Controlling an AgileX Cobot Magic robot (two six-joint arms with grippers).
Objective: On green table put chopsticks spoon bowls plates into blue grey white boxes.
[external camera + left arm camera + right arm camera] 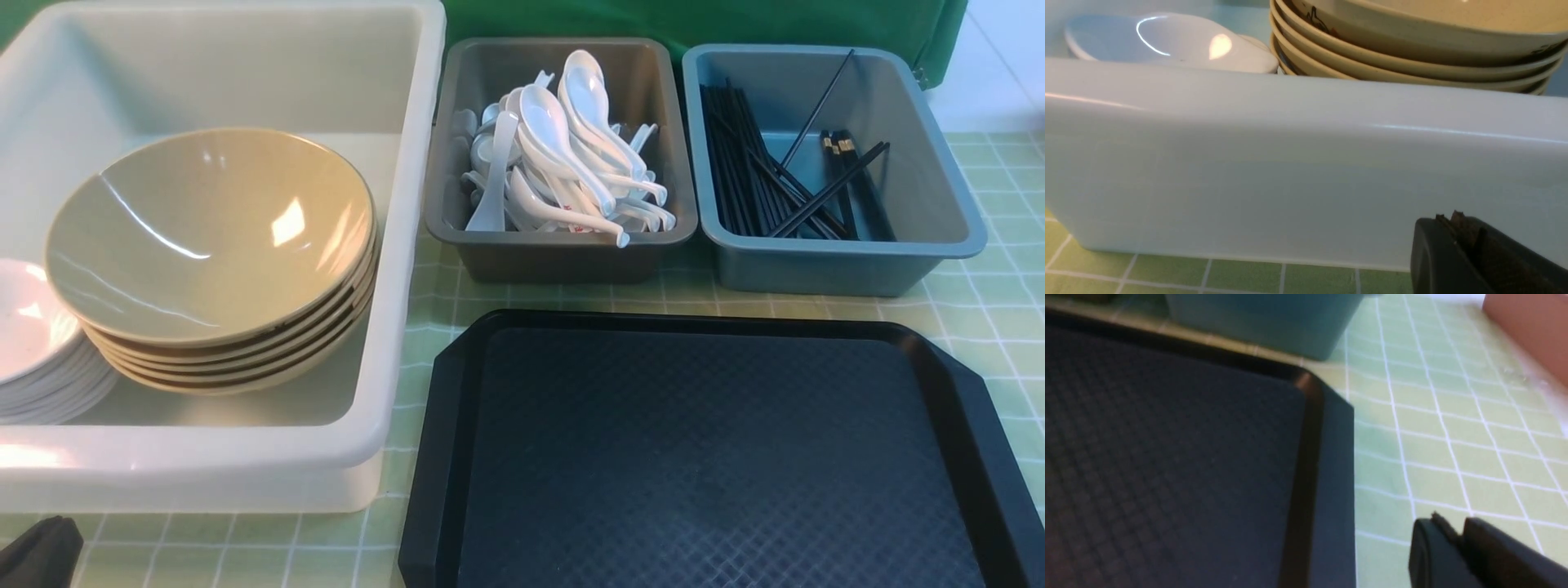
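Front view is showing bowls [211,237] and plates [33,343] sitting stacked in the white box [392,245], spoons [563,155] lying in the grey box [563,253], chopsticks [775,175] in the blue box [849,261] — all resting on the desk [988,318]. Left fingers [1457,245] and right fingers [1453,547] are pressing closed — gripping nothing.

Tan bowls [208,237], white spoons [563,155], black chopsticks [767,175], green checked table [980,310].

Green table [988,327] — boxes [841,261], tray [457,457]
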